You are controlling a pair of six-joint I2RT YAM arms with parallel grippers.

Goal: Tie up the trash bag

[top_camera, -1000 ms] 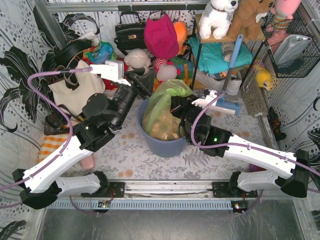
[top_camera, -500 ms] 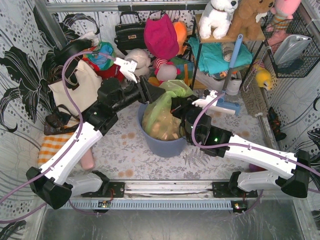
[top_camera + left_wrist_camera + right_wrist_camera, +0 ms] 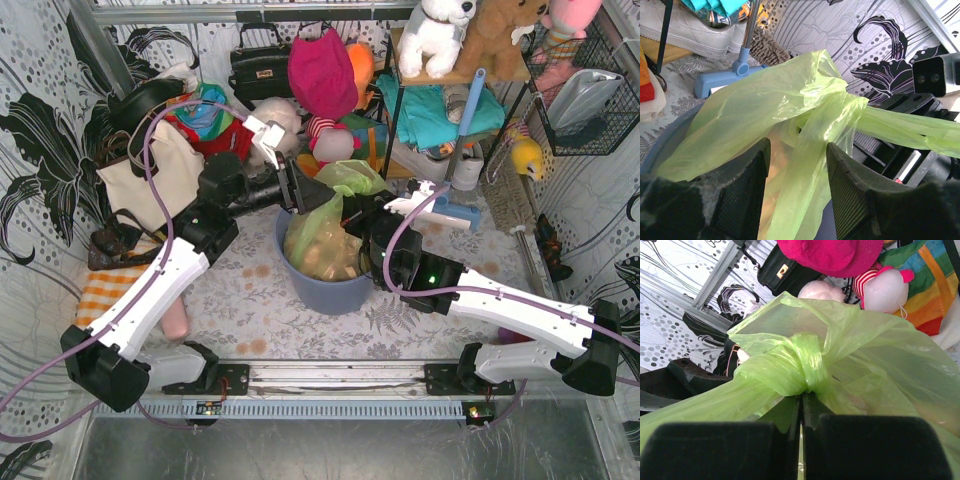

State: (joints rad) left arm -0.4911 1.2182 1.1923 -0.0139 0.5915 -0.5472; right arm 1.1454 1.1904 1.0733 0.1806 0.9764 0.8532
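Trash bag (image 3: 810, 360) (top knotted) rises above bin (image 3: 330, 292) rim, right hand (image 3: 801, 412) pinching.

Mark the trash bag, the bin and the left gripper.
trash bag (image 3: 807, 365), right wrist view, on its knotted twist.
blue-grey bin (image 3: 332, 294), top external view, on its front wall.
left gripper (image 3: 797, 150), left wrist view, midway between its fingertips.

The trash bag (image 3: 352, 180) is translucent light green, the bin (image 3: 335, 293) blue-grey, the table cover (image 3: 255, 300) grey with leafy print.
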